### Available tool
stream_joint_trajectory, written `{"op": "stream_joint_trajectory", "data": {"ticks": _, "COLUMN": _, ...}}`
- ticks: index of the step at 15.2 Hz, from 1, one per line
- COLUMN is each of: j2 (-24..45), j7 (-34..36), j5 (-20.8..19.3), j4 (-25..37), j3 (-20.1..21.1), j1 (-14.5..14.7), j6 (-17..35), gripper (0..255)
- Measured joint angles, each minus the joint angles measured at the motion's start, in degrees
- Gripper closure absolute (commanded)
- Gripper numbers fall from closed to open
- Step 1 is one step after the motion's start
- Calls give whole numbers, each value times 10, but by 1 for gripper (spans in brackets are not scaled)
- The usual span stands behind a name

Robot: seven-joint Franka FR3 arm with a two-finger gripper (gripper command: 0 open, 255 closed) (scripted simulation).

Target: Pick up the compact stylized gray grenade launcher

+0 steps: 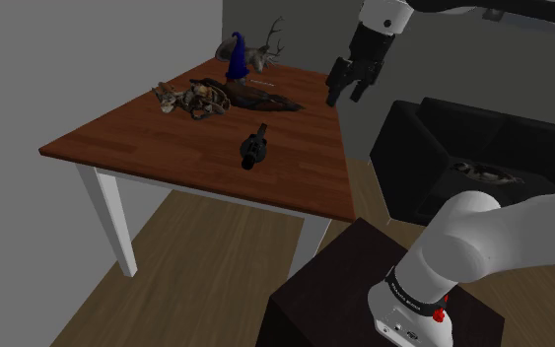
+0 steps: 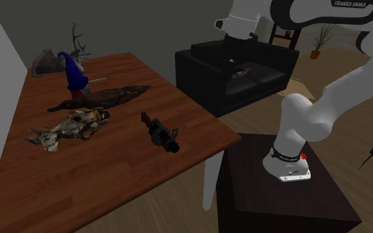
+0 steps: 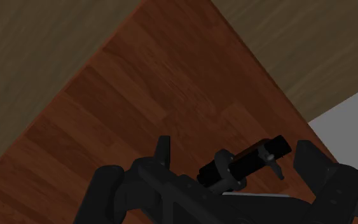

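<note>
The dark gray grenade launcher [image 1: 255, 149] lies on its side near the middle of the brown wooden table [image 1: 167, 148], toward the edge nearest the stand. In the second exterior view the launcher [image 2: 159, 132] points along the table [image 2: 112, 179]. My black gripper [image 1: 350, 83] hangs high above the table's edge at the shoulder view's right, well clear of the launcher, open and holding nothing. In the wrist view the launcher [image 3: 242, 164] shows far below, between the spread fingers [image 3: 107, 191] without touching them.
At the table's far end stand a blue cone-shaped hat [image 1: 236, 57], an antlered piece [image 1: 271, 49], a dark flat object [image 1: 257, 96] and a pale bony heap [image 1: 190, 100]. A black sofa [image 1: 462, 148] stands beyond the table. The dark stand [image 1: 344, 286] is nearby.
</note>
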Motion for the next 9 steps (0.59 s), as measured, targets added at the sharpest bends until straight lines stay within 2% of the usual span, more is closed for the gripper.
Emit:
{"op": "stream_joint_trajectory", "data": {"ticks": 3, "j2": 20, "j7": 24, "j5": 6, "j4": 0, "j3": 9, "j1": -5, "j6": 16, "gripper": 0}}
{"op": "stream_joint_trajectory", "data": {"ticks": 9, "j2": 115, "j7": 144, "j5": 35, "j4": -3, "j3": 51, "j1": -28, "j6": 96, "gripper": 0}}
